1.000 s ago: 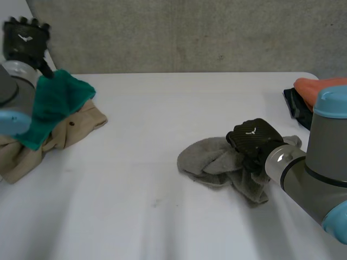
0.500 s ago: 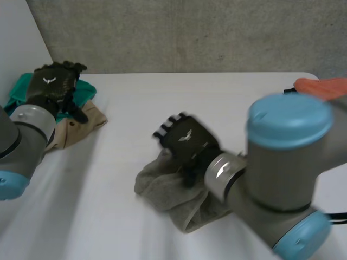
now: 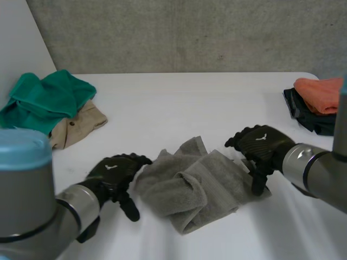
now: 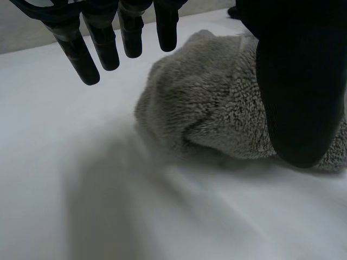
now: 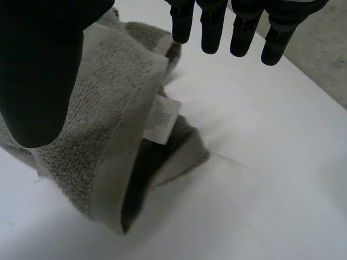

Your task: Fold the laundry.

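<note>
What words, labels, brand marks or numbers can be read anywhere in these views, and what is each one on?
No text here can be read.
White tag sewn to the grey towel: its print is too faint and blurred to read.
Small white emblem on the back of the left hand and of the right hand: a mark with no legible letters.

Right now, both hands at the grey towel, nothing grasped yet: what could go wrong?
1. The grey towel lies bunched in overlapping layers; a pinch may catch several and leave it bunched.
2. The right hand is open over a doubled-under edge by the white tag; it could grab the lower layer or the tag.
3. The left hand is open beside a rounded fold, not a corner; closing there may slip off.
</note>
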Robot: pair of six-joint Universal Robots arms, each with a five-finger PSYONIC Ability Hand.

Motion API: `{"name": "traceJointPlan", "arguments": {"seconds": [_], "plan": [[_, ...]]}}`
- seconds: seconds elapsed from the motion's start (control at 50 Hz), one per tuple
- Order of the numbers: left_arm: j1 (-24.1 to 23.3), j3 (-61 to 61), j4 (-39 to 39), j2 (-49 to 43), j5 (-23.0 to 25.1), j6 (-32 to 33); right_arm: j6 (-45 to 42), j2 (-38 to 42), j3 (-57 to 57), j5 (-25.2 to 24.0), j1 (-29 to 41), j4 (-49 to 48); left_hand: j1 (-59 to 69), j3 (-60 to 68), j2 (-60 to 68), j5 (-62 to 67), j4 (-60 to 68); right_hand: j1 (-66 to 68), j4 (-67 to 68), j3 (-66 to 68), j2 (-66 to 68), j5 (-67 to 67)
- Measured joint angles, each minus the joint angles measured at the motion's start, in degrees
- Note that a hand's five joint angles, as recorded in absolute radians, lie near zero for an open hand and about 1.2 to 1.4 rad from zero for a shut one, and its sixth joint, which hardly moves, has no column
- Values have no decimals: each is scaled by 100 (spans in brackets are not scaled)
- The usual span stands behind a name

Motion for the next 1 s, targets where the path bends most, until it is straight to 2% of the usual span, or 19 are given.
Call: {"name": "traceJointPlan", "arguments": {"seconds": [0.08, 0.12, 0.14, 0.16, 0.18, 0.22, 0.26, 0.3, 0.48, 0.62, 0.7, 0.8, 0.92, 0.96, 1.0], "plan": [[-194, 69, 577, -405, 1, 61, 165, 288, 139, -144, 118, -476, 15, 3, 6, 0, 5, 317, 390, 422, 415, 365], [-282, 150, 793, -600, 0, 95, 229, 460, 141, -131, 202, -653, 744, 566, 635, 518, 609, 804, 828, 867, 840, 802], [-353, 234, 925, -749, -4, 125, 279, 605, 107, -92, 275, -787, 1100, 849, 961, 794, 896, 1687, 1636, 1668, 1639, 1605], [-393, 293, 988, -832, -10, 148, 294, 647, 92, -76, 295, -821, 2618, 2162, 2194, 2099, 2222, 1991, 1929, 1961, 1940, 1896], [-446, 384, 1058, -942, -21, 185, 349, 806, 13, -2, 367, -938, 3659, 3131, 3293, 3047, 3196, 2983, 3027, 3061, 3092, 2885], [-517, 580, 1141, -1117, -61, 273, 416, 992, -145, 101, 447, -1059, 4929, 4581, 4732, 4463, 4657, 4144, 4270, 4293, 4356, 4157], [-551, 851, 1189, -1274, -145, 416, 482, 1174, -399, 218, 517, -1159, 5285, 5327, 5473, 5159, 5476, 5108, 5324, 5332, 5387, 5156], [-532, 1220, 1219, -1395, -290, 641, 538, 1305, -717, 317, 567, -1240, 5285, 5484, 5624, 5216, 5686, 5119, 5572, 5549, 5546, 5317], [-41, 3223, 1610, -1175, -909, 1712, 927, 1245, -2569, 873, 470, -2307, 5285, 5607, 5659, 5216, 5709, 5119, 5631, 5587, 5546, 5324], [253, 3875, 2287, -658, -765, 1660, 1402, 683, -2834, 862, 228, -3821, 5285, 5621, 5660, 5216, 5711, 5119, 5635, 5598, 5546, 5329], [352, 3561, 2601, -429, -445, 1283, 1570, 362, -2411, 475, 135, -4272, 5285, 5621, 5660, 5352, 5711, 5119, 5636, 5599, 5546, 5379], [399, 2494, 2752, -503, -46, 988, 1537, 275, -1590, 80, 67, -4027, 5285, 5621, 5660, 5356, 5712, 5119, 5637, 5615, 5546, 5379], [393, 1378, 3044, -1014, 155, 969, 1159, 501, -565, 3, -6, -3634, 5287, 5586, 5616, 5356, 5634, 5119, 5639, 5614, 5546, 5379], [393, 1163, 3130, -1203, 176, 993, 1006, 584, -318, 12, -24, -3561, 5113, 5235, 5208, 5105, 5257, 5119, 5640, 5614, 5546, 5379], [399, 922, 3239, -1475, 191, 1048, 722, 730, 64, 27, -61, -3475, 3948, 4079, 3975, 3986, 4083, 5119, 5642, 5615, 5546, 5379]]}}
